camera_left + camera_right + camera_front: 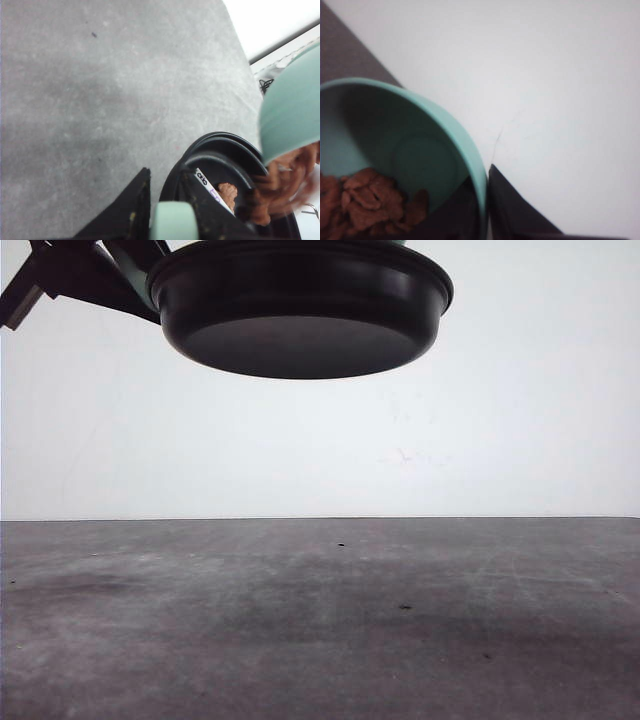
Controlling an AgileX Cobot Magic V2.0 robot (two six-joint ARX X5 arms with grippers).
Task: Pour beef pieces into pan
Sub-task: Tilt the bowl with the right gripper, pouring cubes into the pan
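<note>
The shallow round black frying pan (pixel 300 305) hangs high above the grey table (pixel 320 640), seen from beneath in the front view. In the left wrist view the left gripper (pixel 165 210) is clamped on the pan's short mint-green rounded handle (pixel 174 222), one dark finger on either side of it. Over the pan's far side the teal bowl (pixel 292 112) is tipped, and the small reddish-brown beef pieces (pixel 280 187) are spilling from its lip in a blur; one chunk (pixel 228 191) already lies on the pan floor beside a white label with dark print (pixel 209 187).

From the right wrist camera the right gripper (pixel 487 210) pinches the bowl's rim, one finger inside the bowl and one outside. A good heap of beef still sits low against the bowl's inner wall (pixel 365 200), so I'd say the pour is under way but far from finished.

To do this well, the bowl's lip should stay over the middle of the pan, not its edge (it looks close to the rim from here, though the blur makes that hard to judge). I'd tilt the bowl further, slowly, so the chunks slide rather than drop in a clump, and hold the pan level and steady, since a bounce could send pieces over the low wall onto the table.
</note>
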